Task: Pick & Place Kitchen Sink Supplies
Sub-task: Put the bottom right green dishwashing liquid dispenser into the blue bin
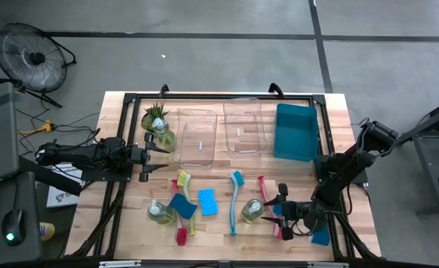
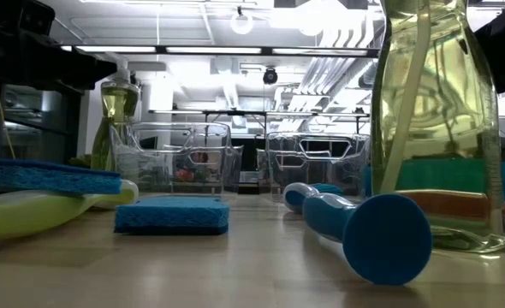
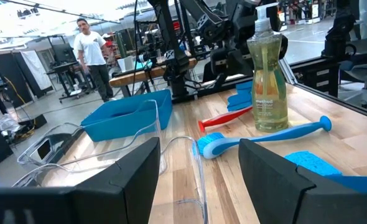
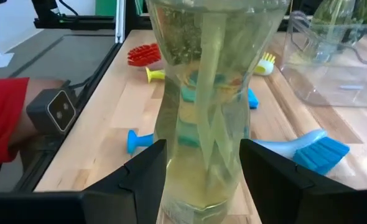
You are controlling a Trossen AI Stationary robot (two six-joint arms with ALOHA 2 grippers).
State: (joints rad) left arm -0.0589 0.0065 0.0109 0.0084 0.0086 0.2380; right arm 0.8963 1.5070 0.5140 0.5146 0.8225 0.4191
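Note:
In the high view my right gripper (image 1: 277, 207) is open at a clear soap bottle (image 1: 251, 211) standing upright near the table's near edge. In the right wrist view its fingers (image 4: 147, 168) flank the bottle's lower body (image 4: 202, 124). My left gripper (image 1: 154, 158) waits open at the table's left, beside another soap bottle (image 1: 162, 138) and the spiky plant (image 1: 155, 115). A third bottle (image 1: 158, 213), blue sponges (image 1: 207, 201), a teal brush (image 1: 235, 201), a red brush (image 1: 268, 195) and a yellow-green brush (image 1: 184, 181) lie on the wood. My right gripper comes level from the table's right with a finger on either side of the soap bottle's lower body (image 4: 171, 155). The bottle stands upright on the table. Whether the fingers touch its walls, I cannot tell.
Two clear bins (image 1: 197, 136) (image 1: 243, 126) and a teal bin (image 1: 297, 132) stand along the far side. Another red brush (image 1: 181, 237) and a blue sponge (image 1: 320, 237) lie at the near edge. A person (image 3: 91, 53) stands in the room beyond.

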